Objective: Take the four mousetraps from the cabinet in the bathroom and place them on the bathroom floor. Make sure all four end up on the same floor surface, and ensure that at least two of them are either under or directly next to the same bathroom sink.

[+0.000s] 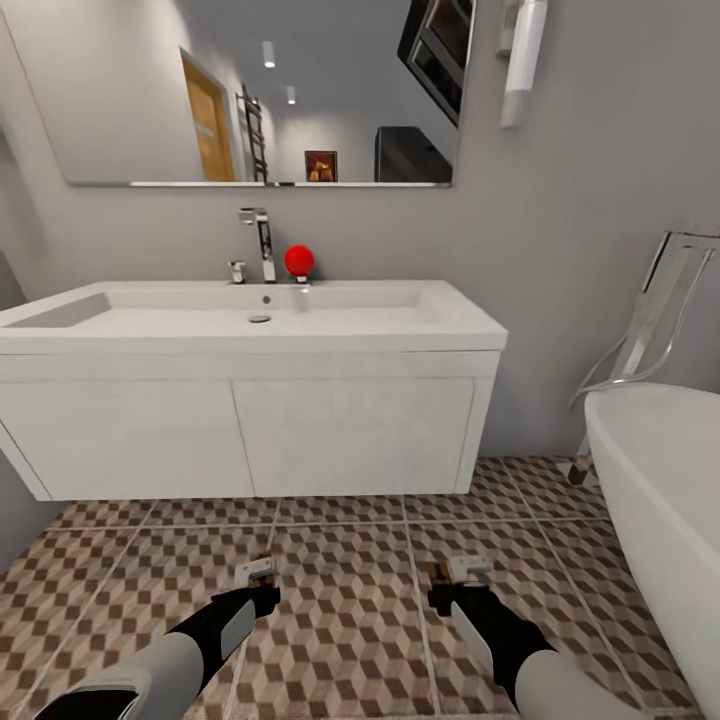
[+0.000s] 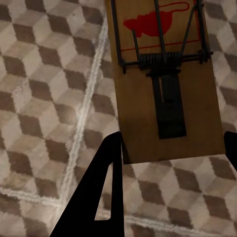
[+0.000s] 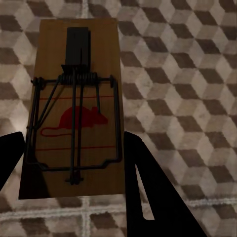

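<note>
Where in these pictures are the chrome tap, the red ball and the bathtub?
chrome tap [image 1: 264,243], head view, on its upright spout.
red ball [image 1: 299,260], head view, on its middle.
bathtub [image 1: 640,455], head view, on its white outer wall.

No legible text, brand, number or label on any surface. The only printed marking is a red mouse silhouette with thin red lines, one on the mousetrap [image 2: 165,84] seen in the left wrist view and one on the mousetrap [image 3: 74,106] seen in the right wrist view.
</note>
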Motion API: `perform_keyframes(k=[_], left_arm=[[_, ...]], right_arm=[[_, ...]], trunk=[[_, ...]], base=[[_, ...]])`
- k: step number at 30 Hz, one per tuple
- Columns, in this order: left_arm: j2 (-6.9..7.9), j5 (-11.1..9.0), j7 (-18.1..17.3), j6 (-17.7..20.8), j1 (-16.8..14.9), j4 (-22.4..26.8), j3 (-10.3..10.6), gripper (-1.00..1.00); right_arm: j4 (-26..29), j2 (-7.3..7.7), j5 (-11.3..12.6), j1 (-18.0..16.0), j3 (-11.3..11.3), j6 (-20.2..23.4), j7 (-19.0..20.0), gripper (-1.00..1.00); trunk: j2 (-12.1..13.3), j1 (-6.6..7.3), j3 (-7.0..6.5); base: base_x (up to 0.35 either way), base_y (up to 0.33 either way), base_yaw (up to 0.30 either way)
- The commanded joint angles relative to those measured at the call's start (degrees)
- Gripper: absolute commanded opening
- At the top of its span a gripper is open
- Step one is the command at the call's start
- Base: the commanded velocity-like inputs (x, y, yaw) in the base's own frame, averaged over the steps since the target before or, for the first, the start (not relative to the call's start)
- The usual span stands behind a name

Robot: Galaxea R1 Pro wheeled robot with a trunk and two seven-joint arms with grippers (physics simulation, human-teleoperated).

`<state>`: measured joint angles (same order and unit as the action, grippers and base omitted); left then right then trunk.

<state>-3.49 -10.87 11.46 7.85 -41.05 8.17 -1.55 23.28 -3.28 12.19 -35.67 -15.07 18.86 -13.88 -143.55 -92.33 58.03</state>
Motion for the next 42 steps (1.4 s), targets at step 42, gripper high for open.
perform_keyframes(k=[42], left_arm=[[-0.04,1.5,5.7,19.4,0.0,23.4,0.6,-1.0]], right_arm=[[2.7,-2.36,-3.2,-7.4,3.7,1.1,-3.0,-1.0]], trunk=[[-0.5,-0.94,8.26]], base=[[0.0,0.0,0.0]])
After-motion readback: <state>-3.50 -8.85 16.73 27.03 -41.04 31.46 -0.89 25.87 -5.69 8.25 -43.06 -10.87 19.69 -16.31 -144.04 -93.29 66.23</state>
